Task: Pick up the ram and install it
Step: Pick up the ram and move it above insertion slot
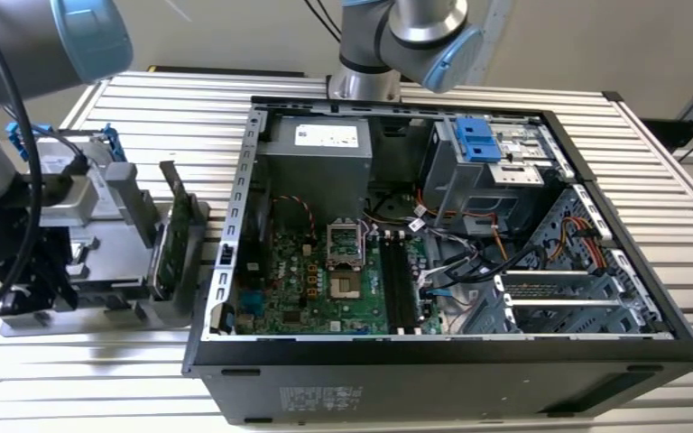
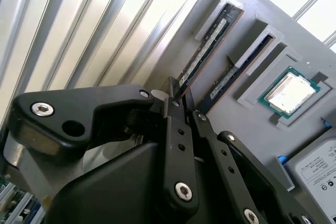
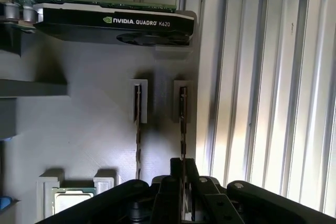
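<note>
A slatted metal table [image 1: 635, 144] carried an open black computer case [image 1: 443, 379] lying on its side across the table's middle, with its green motherboard [image 1: 322, 280] facing up. The grey robot arm [image 1: 33, 45] with blue joint caps rose from the table's far edge and reached over and down toward the table's edge at the exterior view's left. There a grey parts holder [image 3: 89, 129] sat beside the case. A green and black graphics card [image 3: 115, 22] stood on edge in the holder, along the side nearest the case. A silver hard drive [image 2: 320, 169] with a white label lay in the holder, and a square processor [image 2: 290, 90] lay in a stepped recess next to it. Two narrow slots sat side by side in the holder, each with a slim memory stick standing on edge. The ram [image 3: 182, 124] stood in the slot closest to the holder's outer edge, where the table's slats began, and the other stick [image 3: 138, 124] stood in the slot just beside it, further in from that edge. In both wrist views the black gripper [image 3: 183, 163] hung over the middle of the ram, its two fingers drawn close together on either side of the thin board and clamped onto it, while the ram sat upright in its slot.
</note>
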`<state>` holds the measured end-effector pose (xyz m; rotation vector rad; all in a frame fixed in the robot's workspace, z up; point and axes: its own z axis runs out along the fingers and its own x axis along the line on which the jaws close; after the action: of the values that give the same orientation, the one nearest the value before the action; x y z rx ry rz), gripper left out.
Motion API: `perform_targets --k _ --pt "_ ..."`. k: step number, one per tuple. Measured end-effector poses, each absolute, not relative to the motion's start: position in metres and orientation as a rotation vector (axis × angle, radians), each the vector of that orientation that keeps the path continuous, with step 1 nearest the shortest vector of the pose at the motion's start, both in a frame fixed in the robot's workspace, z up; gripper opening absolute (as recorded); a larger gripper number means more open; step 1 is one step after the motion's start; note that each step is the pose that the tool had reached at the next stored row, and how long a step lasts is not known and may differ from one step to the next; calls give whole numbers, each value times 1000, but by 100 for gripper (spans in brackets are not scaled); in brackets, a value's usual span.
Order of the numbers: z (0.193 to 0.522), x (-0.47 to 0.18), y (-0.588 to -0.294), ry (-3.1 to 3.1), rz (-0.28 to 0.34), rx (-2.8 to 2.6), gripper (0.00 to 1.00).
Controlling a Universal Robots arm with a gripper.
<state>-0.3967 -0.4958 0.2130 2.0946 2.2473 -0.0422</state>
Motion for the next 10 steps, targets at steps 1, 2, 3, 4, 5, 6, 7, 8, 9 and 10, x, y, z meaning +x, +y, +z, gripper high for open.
perform_targets --k 1,2,3,4,5,6,7,8,9,10 --pt "214 -397 -496 2247 -42 2095 0" --pt "214 -397 -496 2248 -41 2095 0" --pt "215 -397 -496 2248 -41 2095 0" --pt "216 -397 -496 2248 -41 2095 0" --pt "216 -397 -496 2248 -40 2095 0" --pt "217 -397 -496 2249 -40 2096 0" --pt "218 -397 -496 2249 -39 2096 0" --pt "219 -397 -496 2249 -38 2097 0" --pt "219 -397 -496 2250 -37 2097 0" --pt "220 -397 -496 2250 -37 2097 0"
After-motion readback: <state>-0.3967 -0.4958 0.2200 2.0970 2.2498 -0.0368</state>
